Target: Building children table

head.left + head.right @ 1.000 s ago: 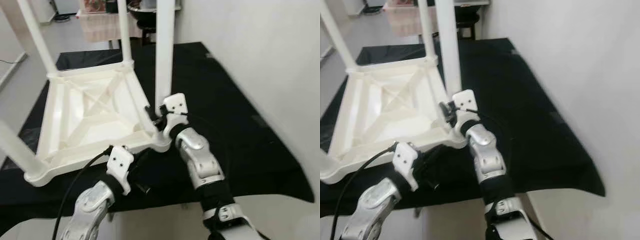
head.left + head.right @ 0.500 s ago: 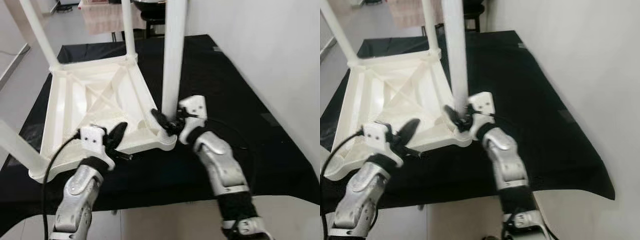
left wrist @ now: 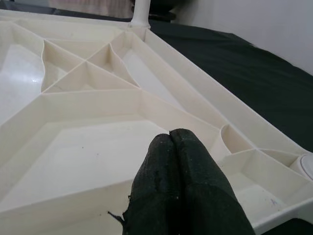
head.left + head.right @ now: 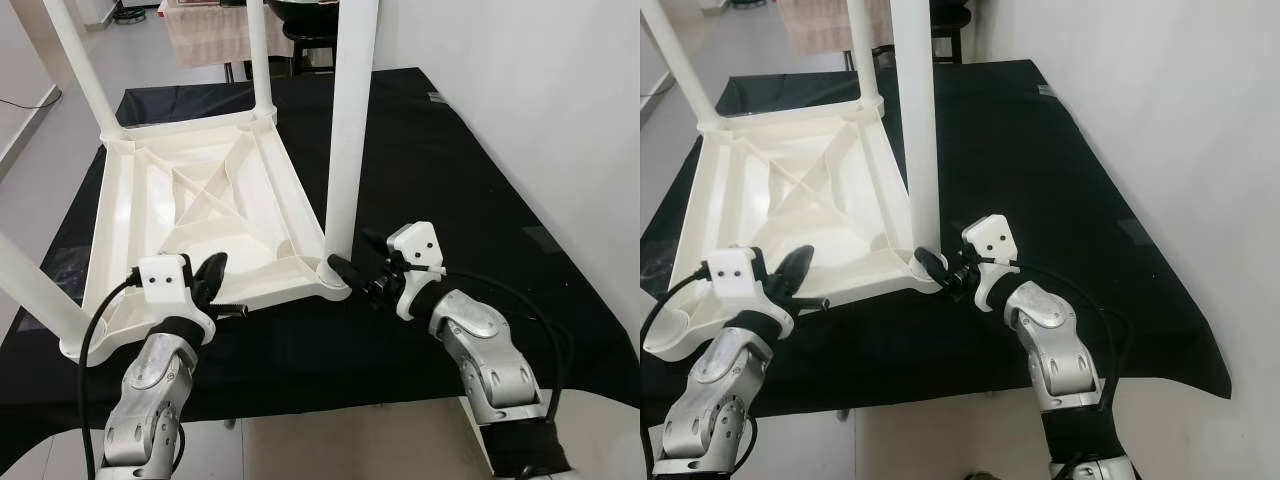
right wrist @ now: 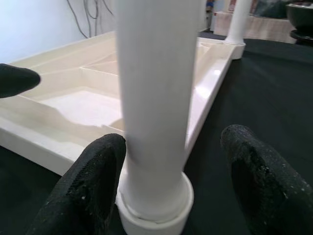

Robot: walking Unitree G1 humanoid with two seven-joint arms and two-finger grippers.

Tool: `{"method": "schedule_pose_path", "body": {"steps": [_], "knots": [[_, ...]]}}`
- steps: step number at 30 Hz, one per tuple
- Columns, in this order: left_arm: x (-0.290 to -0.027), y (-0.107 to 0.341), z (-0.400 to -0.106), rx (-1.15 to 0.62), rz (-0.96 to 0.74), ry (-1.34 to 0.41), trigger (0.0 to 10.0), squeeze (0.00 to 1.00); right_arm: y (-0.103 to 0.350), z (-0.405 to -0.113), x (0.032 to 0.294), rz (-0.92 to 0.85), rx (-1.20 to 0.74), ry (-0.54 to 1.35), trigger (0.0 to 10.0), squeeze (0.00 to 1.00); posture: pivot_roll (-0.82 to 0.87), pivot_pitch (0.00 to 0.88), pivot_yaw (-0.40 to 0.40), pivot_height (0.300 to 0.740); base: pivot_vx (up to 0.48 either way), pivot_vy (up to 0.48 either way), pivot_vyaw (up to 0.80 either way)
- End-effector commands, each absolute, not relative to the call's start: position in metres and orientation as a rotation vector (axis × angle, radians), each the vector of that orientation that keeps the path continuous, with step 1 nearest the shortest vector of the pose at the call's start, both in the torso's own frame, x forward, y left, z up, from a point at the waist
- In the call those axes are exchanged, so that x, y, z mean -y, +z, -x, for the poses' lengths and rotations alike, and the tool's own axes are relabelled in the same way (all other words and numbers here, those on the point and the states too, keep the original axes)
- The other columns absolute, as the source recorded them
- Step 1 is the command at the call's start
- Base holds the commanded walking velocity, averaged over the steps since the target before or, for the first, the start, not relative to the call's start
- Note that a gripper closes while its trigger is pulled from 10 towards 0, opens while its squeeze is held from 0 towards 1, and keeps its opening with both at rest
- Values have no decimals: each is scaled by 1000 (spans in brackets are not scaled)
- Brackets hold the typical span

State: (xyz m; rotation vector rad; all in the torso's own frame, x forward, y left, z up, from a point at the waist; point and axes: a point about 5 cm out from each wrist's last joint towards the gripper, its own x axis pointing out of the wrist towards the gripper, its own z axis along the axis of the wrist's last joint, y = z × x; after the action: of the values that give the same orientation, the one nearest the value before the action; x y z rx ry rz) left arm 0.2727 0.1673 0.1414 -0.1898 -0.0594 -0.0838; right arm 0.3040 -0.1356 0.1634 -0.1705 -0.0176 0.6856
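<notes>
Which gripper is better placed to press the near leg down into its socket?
Right. The right gripper is open at the base of the near leg, a finger on either side. The left gripper is shut and sits over the tabletop's front rim, away from that leg.

Head stereo looking down, wrist cameras close on table [image 4: 190, 200]

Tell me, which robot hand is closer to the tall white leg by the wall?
Right. The right gripper has its open jaws around the leg base; the left gripper rests at the tabletop's near edge.
</notes>
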Motion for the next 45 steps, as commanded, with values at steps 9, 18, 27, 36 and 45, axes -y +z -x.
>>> {"method": "schedule_pose_path", "body": {"steps": [9,18,27,36,45], "knots": [[-168,130,-265,-16,123,-63,10000,0,150,-295,167,195,-62,634,10000,0,-11,106,3,740,0,0,0],[-168,131,-265,-15,76,-47,10000,0,143,-288,179,181,-92,582,10000,0,-10,108,6,740,0,0,0],[-169,130,-262,-14,53,-23,10000,0,133,-266,189,161,-136,566,10000,0,-11,110,5,740,0,0,0],[-172,131,-255,19,-15,14,10000,0,130,-265,193,105,-105,349,10000,0,-16,110,5,740,0,0,0],[-169,125,-248,-14,-26,-10,10000,0,124,-254,183,85,-121,364,10000,0,-12,107,5,740,0,0,0]]}}
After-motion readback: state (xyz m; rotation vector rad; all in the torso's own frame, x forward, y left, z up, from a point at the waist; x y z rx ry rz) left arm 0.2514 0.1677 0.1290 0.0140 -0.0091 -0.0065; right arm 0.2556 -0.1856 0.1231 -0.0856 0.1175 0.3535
